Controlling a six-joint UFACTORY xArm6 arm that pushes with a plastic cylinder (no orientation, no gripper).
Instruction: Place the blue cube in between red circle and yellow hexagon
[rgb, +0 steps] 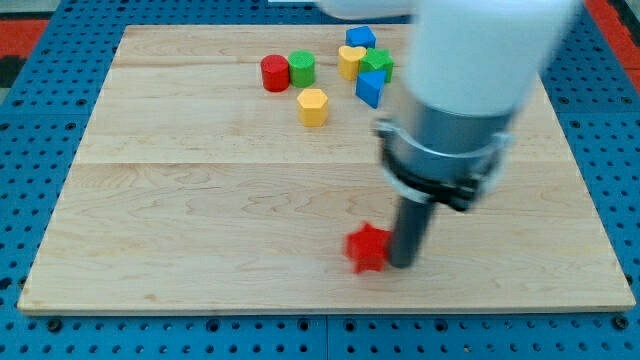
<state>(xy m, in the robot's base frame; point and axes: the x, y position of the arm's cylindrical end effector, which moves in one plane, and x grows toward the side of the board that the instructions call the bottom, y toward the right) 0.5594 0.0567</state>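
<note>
The rod's tip (402, 264) has no pincer to spread or close; it sits just beside a red block (367, 247) near the view's bottom. The blue cube (361, 37) lies in a cluster at the top, right of the red circle (274, 73) and yellow hexagon (313, 106).

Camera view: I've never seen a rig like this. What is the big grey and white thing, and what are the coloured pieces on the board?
There is only this one view, looking down at a wooden board on a blue pegboard. The big white and grey shape is a robot arm. It has no gripper and holds nothing; it ends in a dark rod whose tip slides across the board to push blocks. The tip sits just right of a red star-like block, apparently touching it. Near the top lie a red cylinder, green cylinder, yellow hexagon, yellow heart, a green block and two blue blocks.
</note>
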